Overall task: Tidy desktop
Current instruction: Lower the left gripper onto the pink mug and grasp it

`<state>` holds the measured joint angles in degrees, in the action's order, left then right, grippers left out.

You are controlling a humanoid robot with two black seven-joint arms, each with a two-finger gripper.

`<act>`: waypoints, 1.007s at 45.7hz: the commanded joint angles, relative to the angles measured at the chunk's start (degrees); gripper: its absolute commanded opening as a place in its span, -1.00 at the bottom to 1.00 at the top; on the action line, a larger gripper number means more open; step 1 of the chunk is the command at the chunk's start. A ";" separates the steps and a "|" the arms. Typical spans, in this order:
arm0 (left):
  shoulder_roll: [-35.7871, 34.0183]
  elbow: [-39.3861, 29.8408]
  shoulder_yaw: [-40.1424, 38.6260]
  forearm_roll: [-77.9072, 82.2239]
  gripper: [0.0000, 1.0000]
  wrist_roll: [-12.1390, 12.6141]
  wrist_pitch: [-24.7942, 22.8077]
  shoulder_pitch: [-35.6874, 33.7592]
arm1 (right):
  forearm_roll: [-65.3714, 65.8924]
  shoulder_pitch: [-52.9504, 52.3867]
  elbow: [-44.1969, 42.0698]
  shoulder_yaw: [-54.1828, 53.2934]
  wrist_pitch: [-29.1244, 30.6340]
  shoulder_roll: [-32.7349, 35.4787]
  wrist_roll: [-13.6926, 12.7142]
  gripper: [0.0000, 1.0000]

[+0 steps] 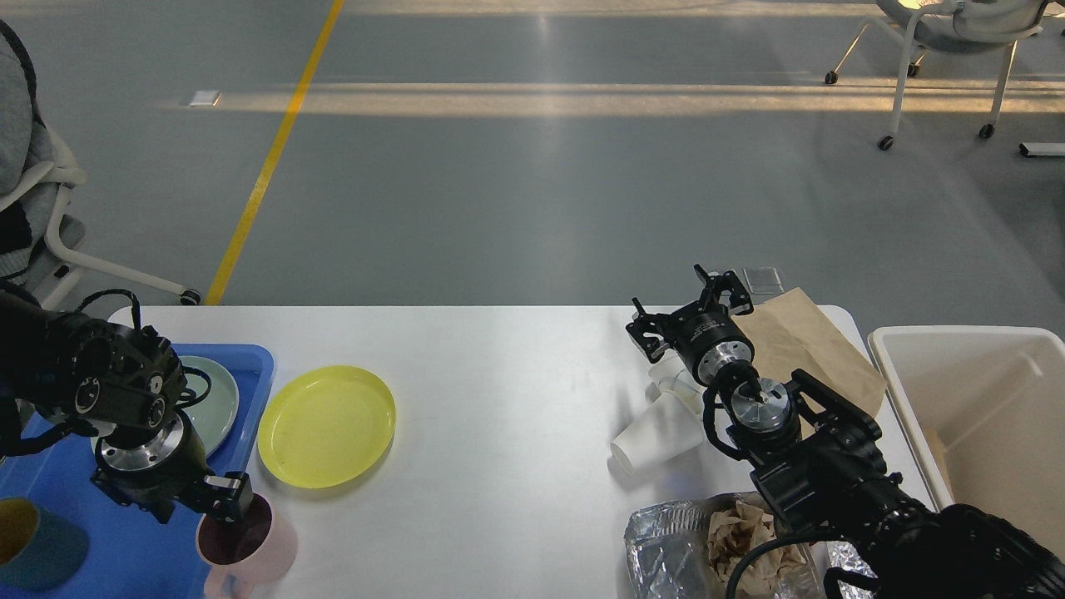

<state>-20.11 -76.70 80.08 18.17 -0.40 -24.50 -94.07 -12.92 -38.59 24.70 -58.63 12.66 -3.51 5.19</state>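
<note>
The white desktop [499, 366] holds a yellow plate [326, 426] and a pink mug [262, 545] at the front left. My left gripper [200, 506] is open and low over the mug's left rim, with one finger [237, 497] over the mug's mouth and the other over the blue tray [254, 366]. A pale green plate [215, 391] lies on the tray, partly hidden by my left arm. My right gripper [678, 304] stands open near the table's far edge, with nothing in it. Just before it are a clear plastic cup [676, 384] and a white paper cup [657, 437] lying on its side.
A brown paper bag [803, 341] lies at the back right. Crumpled foil with brown paper [691, 541] sits at the front right. A cream bin [973, 399] stands beside the table's right end. A teal cup [33, 541] is on the tray's front. Chairs stand on the floor beyond.
</note>
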 commanded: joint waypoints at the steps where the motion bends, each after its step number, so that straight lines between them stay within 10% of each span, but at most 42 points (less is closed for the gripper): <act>1: 0.69 0.15 0.07 0.02 0.40 -0.04 2.52 1.17 | 0.00 0.00 0.00 0.00 0.00 0.00 0.00 1.00; 46: 2.36 0.59 -1.07 -0.06 -1.00 0.05 5.25 5.04 | 0.00 -0.08 0.00 0.00 0.00 0.00 0.00 1.00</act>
<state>-17.75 -76.10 79.01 18.10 -0.36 -19.04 -89.24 -12.92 -38.59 24.70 -58.65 12.66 -3.52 5.19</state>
